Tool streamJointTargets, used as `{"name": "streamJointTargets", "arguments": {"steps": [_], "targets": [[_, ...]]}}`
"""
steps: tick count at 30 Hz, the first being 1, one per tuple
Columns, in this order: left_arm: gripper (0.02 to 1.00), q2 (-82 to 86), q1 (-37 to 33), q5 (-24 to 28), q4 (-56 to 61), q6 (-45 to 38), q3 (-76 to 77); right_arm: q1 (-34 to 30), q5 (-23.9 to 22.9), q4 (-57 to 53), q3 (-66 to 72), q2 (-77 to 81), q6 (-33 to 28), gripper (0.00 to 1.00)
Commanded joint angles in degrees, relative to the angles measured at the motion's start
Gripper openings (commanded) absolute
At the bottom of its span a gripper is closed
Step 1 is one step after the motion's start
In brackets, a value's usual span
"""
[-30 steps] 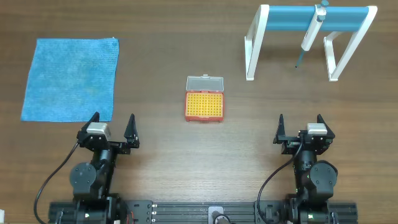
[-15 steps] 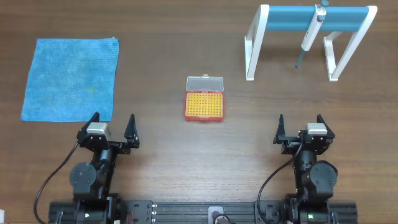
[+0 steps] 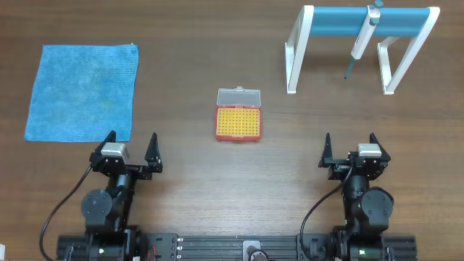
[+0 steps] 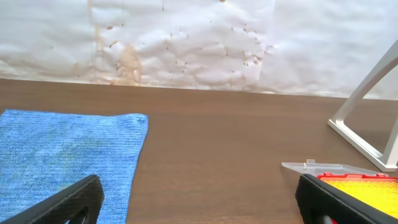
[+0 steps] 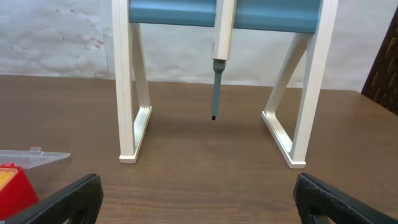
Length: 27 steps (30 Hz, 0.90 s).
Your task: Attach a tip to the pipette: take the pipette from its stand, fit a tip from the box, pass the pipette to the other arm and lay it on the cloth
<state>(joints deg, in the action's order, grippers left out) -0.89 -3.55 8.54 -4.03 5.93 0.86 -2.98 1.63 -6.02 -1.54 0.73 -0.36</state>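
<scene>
The right tool (image 3: 349, 139) is held well above the table, close to its own arm's base. Its two fingers are spread wide and there is nothing between them. The left tool (image 3: 131, 139) is the same: wide open and holding nothing. I think both are set like this so they are ready to close on something.

The pipette (image 3: 360, 45) hangs on its stand (image 3: 333, 22), straight ahead of the right tool and well apart from it. It hangs with its thin dark end down, off the tabletop (image 3: 181, 80), and that end has no tip on it yet. Hung like that, its body is free all round, so I think a tool can come in from the front and take hold of it. The right tool faces it, so my guess is that this one goes first.

The tip box (image 3: 238, 123) lies between the two tools and ahead of both. Its clear lid is folded back, so the yellow tray of tips is bare on top. That should let the pipette push straight down into one.

The blue cloth (image 3: 81, 93) lies flat just ahead of the left tool, a bit to its left. It is on that tool's side, so the pipette can be laid there after the pass.

The tabletop is smooth dark brown wood. Behind it is a white wall (image 4: 199, 43) with some brown stains.
</scene>
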Motion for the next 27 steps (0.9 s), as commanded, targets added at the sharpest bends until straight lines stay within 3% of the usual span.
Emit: {"name": "streamJointTargets", "arguments": {"steps": [1, 2, 5, 6, 8, 10, 19, 21, 24, 27], "targets": [[0.996, 0.7, 0.0, -1.0, 0.0, 0.7, -0.5, 0.2, -0.5, 2.3, 0.3, 0.0, 3.0, 0.991], [0.998, 0.7, 0.0, -1.0, 0.0, 0.7, -0.5, 0.2, -0.6, 7.5, -0.2, 3.4, 4.9, 0.991], [0.996, 0.7, 0.0, -1.0, 0.0, 0.7, -0.5, -1.4, -1.2, 20.4, -15.1, 37.4, 4.8, 0.991], [0.996, 0.7, 0.0, -1.0, 0.0, 0.7, -0.5, -1.9, -1.2, 33.0, -22.1, 56.1, 4.8, 0.991], [0.998, 0.7, 0.0, -1.0, 0.0, 0.7, -0.5, -2.3, -1.2, 50.0, -27.2, 75.2, 4.7, 0.991], [0.998, 0.7, 0.0, -1.0, 0.0, 0.7, -0.5, -3.8, -1.2, 56.7, -33.3, 89.3, 3.5, 0.998], [0.998, 0.7, 0.0, -1.0, 0.0, 0.7, -0.5, -4.3, -1.2, 55.6, -42.6, 98.5, -3.2, 0.996], [0.998, 0.7, 0.0, -1.0, 0.0, 0.7, -0.5, -4.8, -0.7, 55.4, -42.9, 98.5, -3.2, 1.0], [0.998, 0.7, 0.0, -1.0, 0.0, 0.7, -0.5, -4.7, 3.6, 55.4, -44.5, 100.0, -3.1, 0.998], [0.998, 0.7, 0.0, -1.0, 0.0, 0.7, -0.5, -4.4, 4.0, 55.9, -45.1, 100.1, -1.0, 0.993]]}}
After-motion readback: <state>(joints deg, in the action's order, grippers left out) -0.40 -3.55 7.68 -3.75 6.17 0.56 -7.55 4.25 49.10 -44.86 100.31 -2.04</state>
